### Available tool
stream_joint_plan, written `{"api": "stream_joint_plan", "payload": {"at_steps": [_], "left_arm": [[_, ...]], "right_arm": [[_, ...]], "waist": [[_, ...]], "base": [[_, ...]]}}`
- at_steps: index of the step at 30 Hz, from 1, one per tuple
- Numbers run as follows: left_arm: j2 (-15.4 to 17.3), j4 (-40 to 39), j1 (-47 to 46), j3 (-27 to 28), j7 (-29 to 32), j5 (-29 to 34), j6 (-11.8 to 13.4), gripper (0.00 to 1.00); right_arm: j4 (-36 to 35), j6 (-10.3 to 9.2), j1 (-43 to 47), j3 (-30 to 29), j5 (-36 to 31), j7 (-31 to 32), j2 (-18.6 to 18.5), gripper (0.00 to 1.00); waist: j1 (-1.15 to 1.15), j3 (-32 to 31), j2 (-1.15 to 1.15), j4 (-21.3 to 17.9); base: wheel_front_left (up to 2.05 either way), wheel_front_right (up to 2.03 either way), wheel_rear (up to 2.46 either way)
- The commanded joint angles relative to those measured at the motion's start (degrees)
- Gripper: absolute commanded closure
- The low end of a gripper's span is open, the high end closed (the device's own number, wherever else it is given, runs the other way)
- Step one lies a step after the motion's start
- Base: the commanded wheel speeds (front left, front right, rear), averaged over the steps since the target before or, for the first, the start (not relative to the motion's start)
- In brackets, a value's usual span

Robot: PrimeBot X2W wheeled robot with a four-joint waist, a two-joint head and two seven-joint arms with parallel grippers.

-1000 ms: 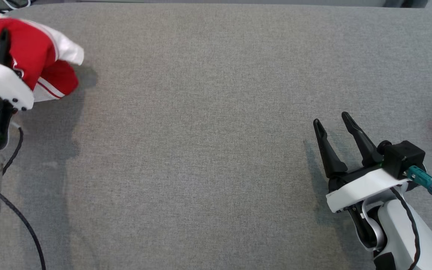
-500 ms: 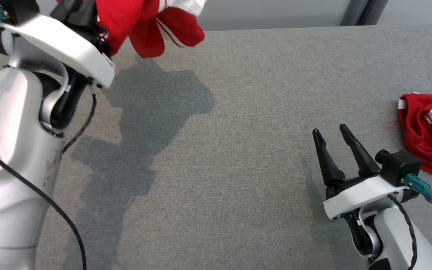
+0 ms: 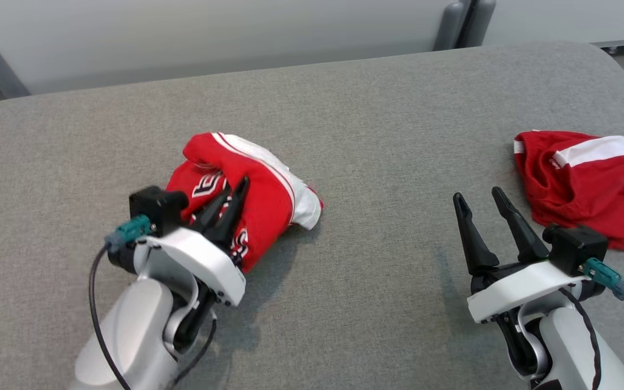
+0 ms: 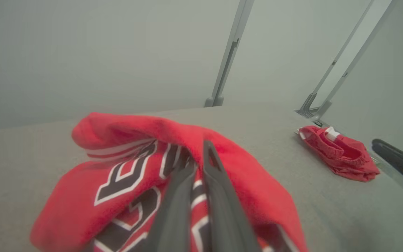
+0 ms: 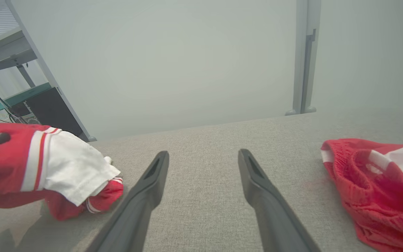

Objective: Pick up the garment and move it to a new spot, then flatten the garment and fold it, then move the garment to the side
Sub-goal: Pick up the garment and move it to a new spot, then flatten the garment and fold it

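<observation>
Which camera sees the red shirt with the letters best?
The head view: the whole crumpled red shirt hangs above the grey table, with the shut left gripper pinching it. The left wrist view shows its letters close up but cut off below. The right wrist view catches its white-striped end at the left edge.

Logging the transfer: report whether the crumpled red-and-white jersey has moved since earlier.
Yes: the red-and-white jersey went rightward, closer to the white-striped red garment on the grey fabric table.
</observation>
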Motion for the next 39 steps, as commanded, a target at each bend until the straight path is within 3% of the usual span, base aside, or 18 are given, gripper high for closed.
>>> {"api": "stream_joint_plan", "payload": {"at_steps": [1, 4, 5, 6, 7, 12, 22, 34, 39], "left_arm": [[0.08, 0.55, -0.34, 1.28, -2.25, 0.54, -0.49, 1.00], [-1.12, 5.62, 1.34, 0.10, -7.18, 1.89, -0.80, 1.00], [-1.62, 7.34, 1.86, 0.09, -8.35, 1.83, -0.87, 0.74], [-1.94, 8.87, 2.25, 0.02, -9.40, 1.97, -0.99, 0.28], [-2.10, 10.23, 2.61, 0.14, -10.34, 2.34, -0.87, 0.00], [-2.26, 12.89, 4.38, 0.49, -12.29, 6.91, 0.70, 0.00], [-2.94, -1.00, 14.04, 14.45, -12.38, 16.38, 5.59, 0.00], [-5.75, -8.01, 21.82, 25.82, -12.38, 23.71, 6.22, 0.00], [-6.87, -8.81, 23.19, 28.04, -12.38, 25.45, 5.28, 0.00]], "right_arm": [[-0.74, 0.24, -0.38, 0.85, 0.23, -0.75, 0.08, 0.00], [-0.45, 0.24, -0.25, 0.77, 0.33, -0.75, 0.12, 0.00], [-0.33, 0.24, -0.19, 0.74, 0.34, -0.75, 0.10, 0.00], [-0.22, 0.24, -0.13, 0.67, 0.38, -0.75, 0.11, 0.00], [-0.12, 0.24, -0.06, 0.58, 0.38, -0.75, 0.08, 0.00], [0.12, 0.24, 0.78, -0.38, 0.19, -0.75, -0.06, 0.00], [-0.29, 0.24, 2.03, -1.63, -0.73, -0.75, 0.27, 0.00], [-0.05, 0.24, 3.15, -1.71, -1.73, -0.75, 0.45, 0.00], [0.23, 0.24, 3.26, -0.60, -1.71, -0.75, 0.48, 0.00]], "waist": [[0.00, -0.52, 0.00, -1.02], [0.00, -1.24, 0.00, -2.06], [0.00, -1.52, 0.00, -2.35], [0.00, -1.80, 0.00, -2.64], [0.00, -2.11, 0.00, -2.86], [0.00, -3.73, 0.00, -2.80], [0.00, -5.73, 0.00, -0.14], [0.00, -6.87, 0.00, 3.15], [0.00, -6.21, 0.00, 4.79]], "base": [[0.00, 0.00, 0.00], [0.00, 0.00, 0.00], [0.00, 0.00, 0.00], [0.00, 0.00, 0.00], [0.00, 0.00, 0.00], [0.00, 0.00, 0.00], [0.00, 0.00, 0.00], [0.00, 0.00, 0.00], [0.00, 0.00, 0.00]]}}
